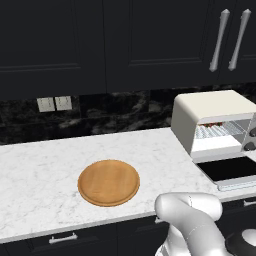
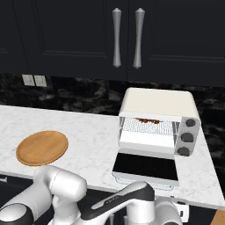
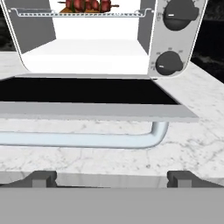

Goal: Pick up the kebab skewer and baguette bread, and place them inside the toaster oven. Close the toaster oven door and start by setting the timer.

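The cream-white toaster oven [image 3: 87, 52] stands open in front of my hand. Its door [image 3: 87, 89] lies folded down flat, dark glass up, and the silver bar handle [image 3: 87, 140] runs along the edge nearest me. On the wire rack inside rests the kebab skewer [image 3: 89, 5], with golden-orange bits of the baguette bread [image 3: 66, 9] peeking out under it. My gripper [image 3: 113, 179] is open, low at the counter edge just short of the handle, nothing between its fingertips [image 3: 41, 178]. From the base, the oven [image 2: 158, 103] and the skewer [image 2: 147, 119] also show.
Three round knobs [image 3: 168, 63] sit on the oven's right panel. A round wooden board [image 1: 108, 182] lies bare on the white marble counter [image 1: 45, 165], left of the oven [image 1: 212, 107]. Dark cabinets with silver handles [image 2: 116, 37] hang above.
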